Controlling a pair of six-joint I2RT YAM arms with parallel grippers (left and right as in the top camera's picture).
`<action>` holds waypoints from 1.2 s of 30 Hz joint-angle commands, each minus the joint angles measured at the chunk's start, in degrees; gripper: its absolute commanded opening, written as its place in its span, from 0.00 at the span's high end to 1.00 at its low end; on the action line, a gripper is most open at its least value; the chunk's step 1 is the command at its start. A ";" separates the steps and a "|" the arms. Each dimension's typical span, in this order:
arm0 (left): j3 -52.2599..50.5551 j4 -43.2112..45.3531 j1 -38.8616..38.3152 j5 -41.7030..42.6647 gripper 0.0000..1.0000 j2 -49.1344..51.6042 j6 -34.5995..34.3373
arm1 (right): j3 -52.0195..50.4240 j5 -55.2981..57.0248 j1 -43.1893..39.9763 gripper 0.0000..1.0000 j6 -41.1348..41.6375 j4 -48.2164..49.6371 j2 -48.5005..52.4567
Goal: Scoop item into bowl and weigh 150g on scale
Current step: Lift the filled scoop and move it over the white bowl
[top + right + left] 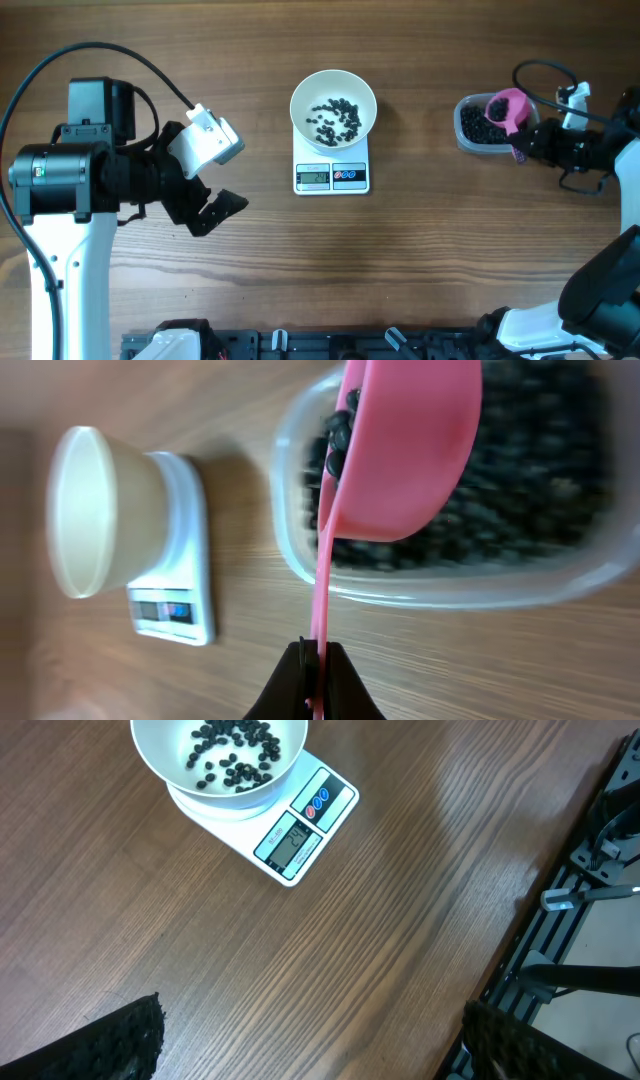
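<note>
A white bowl [333, 107] [219, 765] [95, 510] sits on the small white scale [332, 177] [300, 830] [185, 585] at the table's middle, with a thin layer of black beads [335, 118] inside. My right gripper [527, 140] [316, 660] is shut on the handle of a pink scoop [507, 108] [405, 445], whose cup holds beads over the clear tub [485, 125] [450, 560] of beads at the right. My left gripper [215, 210] [310, 1045] hangs open and empty left of the scale.
A black rail [330, 345] runs along the table's front edge, also seen in the left wrist view as a frame [570, 920] beyond the wood. Cables [100, 50] loop behind the left arm.
</note>
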 commanded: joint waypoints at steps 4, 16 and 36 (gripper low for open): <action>0.81 -0.07 0.31 0.42 0.00 -0.68 0.55 | 0.37 -16.74 0.76 0.96 -0.83 -0.07 -1.27; 0.81 -0.07 0.31 0.42 0.00 -0.68 0.55 | 0.37 -24.41 12.04 0.96 5.38 7.30 -1.29; 0.81 -0.07 0.31 0.42 0.00 -0.68 0.55 | 0.37 -3.69 35.91 0.96 6.38 17.20 -1.27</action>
